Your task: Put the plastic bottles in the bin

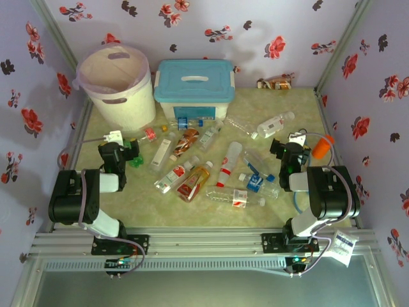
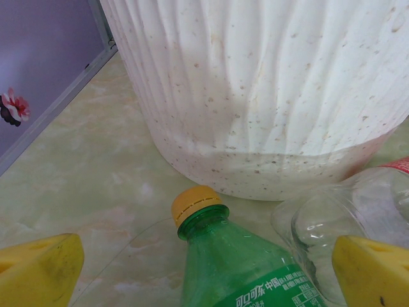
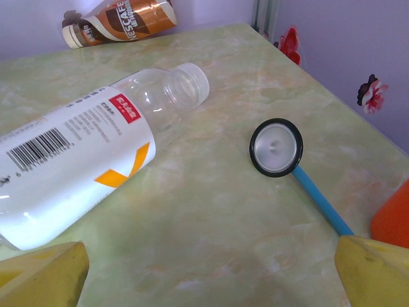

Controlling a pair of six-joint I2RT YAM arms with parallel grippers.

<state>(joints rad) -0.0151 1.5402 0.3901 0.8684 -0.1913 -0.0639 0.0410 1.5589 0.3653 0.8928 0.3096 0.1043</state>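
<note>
The bin point(image 1: 117, 83) stands at the back left, and its speckled white wall point(image 2: 268, 89) rises close ahead in the left wrist view. My left gripper point(image 2: 204, 275) is open, and a green bottle point(image 2: 236, 262) with a yellow cap lies between its yellow fingers point(image 2: 38, 272), untouched. A clear bottle point(image 2: 345, 217) lies beside it on the right. In the top view my left gripper point(image 1: 118, 152) is just in front of the bin. Several plastic bottles point(image 1: 192, 173) lie scattered mid-table. My right gripper point(image 1: 285, 153) is open over bare table, beside a white-labelled bottle point(image 3: 83, 160).
A white box with a blue lid point(image 1: 193, 89) stands next to the bin. An amber Nescafe bottle point(image 3: 121, 22) lies against the back wall. A black-rimmed disc on a blue stem point(image 3: 276, 147) and an orange cup point(image 3: 393, 217) lie right of my right gripper.
</note>
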